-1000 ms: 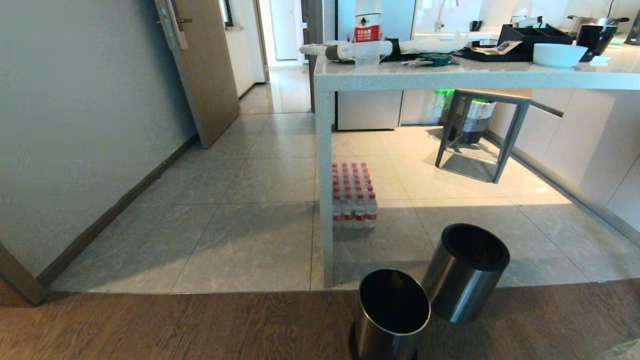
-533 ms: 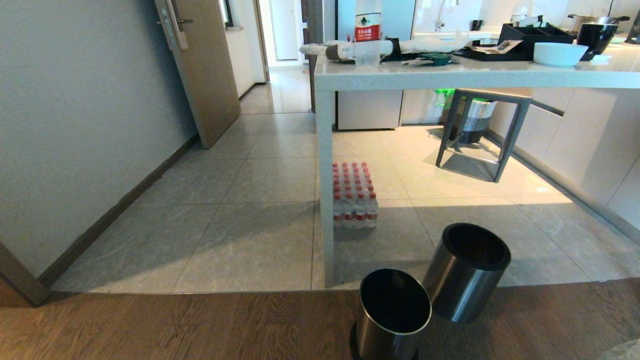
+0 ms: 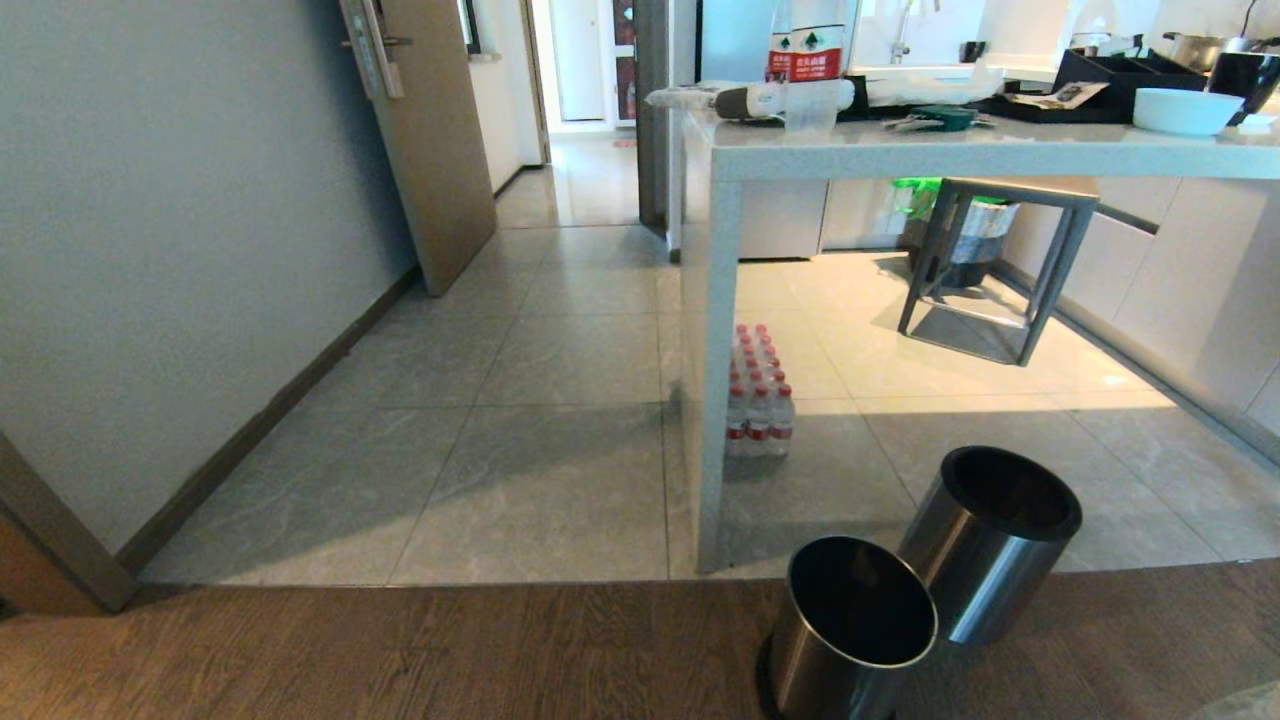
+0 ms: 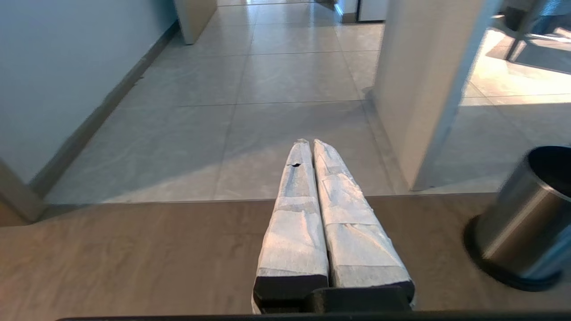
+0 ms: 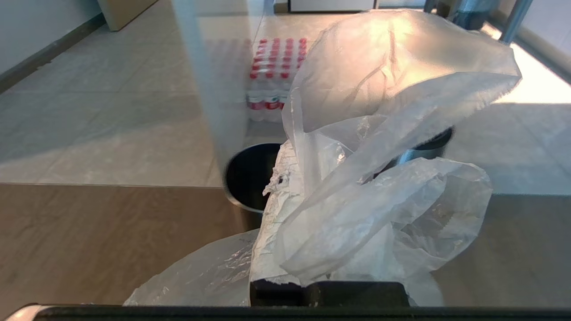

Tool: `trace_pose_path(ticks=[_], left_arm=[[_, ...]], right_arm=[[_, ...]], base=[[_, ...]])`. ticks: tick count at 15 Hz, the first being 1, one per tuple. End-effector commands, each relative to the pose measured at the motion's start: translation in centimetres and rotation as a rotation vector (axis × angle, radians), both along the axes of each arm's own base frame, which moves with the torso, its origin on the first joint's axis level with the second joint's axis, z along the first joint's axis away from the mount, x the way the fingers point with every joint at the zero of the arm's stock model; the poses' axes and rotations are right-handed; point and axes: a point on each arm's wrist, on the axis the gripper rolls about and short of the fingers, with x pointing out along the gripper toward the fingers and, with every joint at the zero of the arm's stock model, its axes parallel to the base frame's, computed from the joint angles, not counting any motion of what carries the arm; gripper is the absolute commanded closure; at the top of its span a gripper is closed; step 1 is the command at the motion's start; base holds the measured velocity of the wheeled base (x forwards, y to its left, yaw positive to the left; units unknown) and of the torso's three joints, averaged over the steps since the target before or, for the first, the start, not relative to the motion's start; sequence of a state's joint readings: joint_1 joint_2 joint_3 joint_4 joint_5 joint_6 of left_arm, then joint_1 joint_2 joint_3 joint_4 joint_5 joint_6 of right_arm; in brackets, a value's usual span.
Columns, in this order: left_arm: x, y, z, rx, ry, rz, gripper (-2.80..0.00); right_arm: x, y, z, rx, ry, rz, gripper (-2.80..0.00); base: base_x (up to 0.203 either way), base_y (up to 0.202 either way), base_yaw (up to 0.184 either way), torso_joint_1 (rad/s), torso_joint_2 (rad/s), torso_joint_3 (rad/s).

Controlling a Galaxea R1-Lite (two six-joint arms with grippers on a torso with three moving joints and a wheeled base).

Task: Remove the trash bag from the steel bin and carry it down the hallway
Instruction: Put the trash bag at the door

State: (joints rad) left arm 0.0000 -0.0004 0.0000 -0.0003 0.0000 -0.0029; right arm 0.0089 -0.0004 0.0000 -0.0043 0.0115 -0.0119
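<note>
The right pincer (image 5: 285,196) is clamped on the trash bag (image 5: 383,147), whose clear, crinkled plastic billows up and over the wrapped fingers (image 5: 279,209) and drapes down on both sides of them, hiding most of the tips. Just beyond this pincer, low on the dark wood-plank floor (image 5: 89,232), stands the steel bin (image 5: 250,178), open and dark inside; a second steel bin (image 3: 990,545) leans against it on its far side, showing in the right wrist view only as a dark rim behind the plastic. Farther ahead of the pincer, past a pale worktop leg (image 5: 214,89), sits a shrink-wrapped pack of red-capped bottles (image 5: 276,76) on the tiles. The left pincer (image 4: 312,145) is pressed closed with nothing between its wrapped fingers (image 4: 296,214), and it hangs over the wood planks. The nearer steel bin lies off to that pincer's right side, and the hallway (image 4: 285,62) with its grey-beige marbled tiles runs straight ahead of it, bordered by a pale wall (image 4: 67,67) with a dark baseboard (image 4: 107,107). In the head view neither arm appears; the worktop (image 3: 960,150) carries a bottle (image 3: 812,75), a white bowl (image 3: 1185,110) and a black tray (image 3: 1120,85).
</note>
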Motion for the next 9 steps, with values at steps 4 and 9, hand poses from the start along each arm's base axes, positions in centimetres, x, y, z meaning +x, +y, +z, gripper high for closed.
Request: trace_pose_path(ticks=[4, 9], left_arm=[[0.00, 0.00, 0.00, 0.000, 0.001, 0.000, 0.00], [0.00, 0.00, 0.00, 0.000, 0.001, 0.000, 0.00]], right_arm=[[0.01, 0.00, 0.01, 0.000, 0.002, 0.001, 0.00], [0.01, 0.00, 0.01, 0.000, 0.002, 0.001, 0.00]], base=[[0.000, 0.192, 0.002, 0.002, 0.00, 0.002], [0.000, 0.193, 0.001, 0.002, 0.00, 0.003]])
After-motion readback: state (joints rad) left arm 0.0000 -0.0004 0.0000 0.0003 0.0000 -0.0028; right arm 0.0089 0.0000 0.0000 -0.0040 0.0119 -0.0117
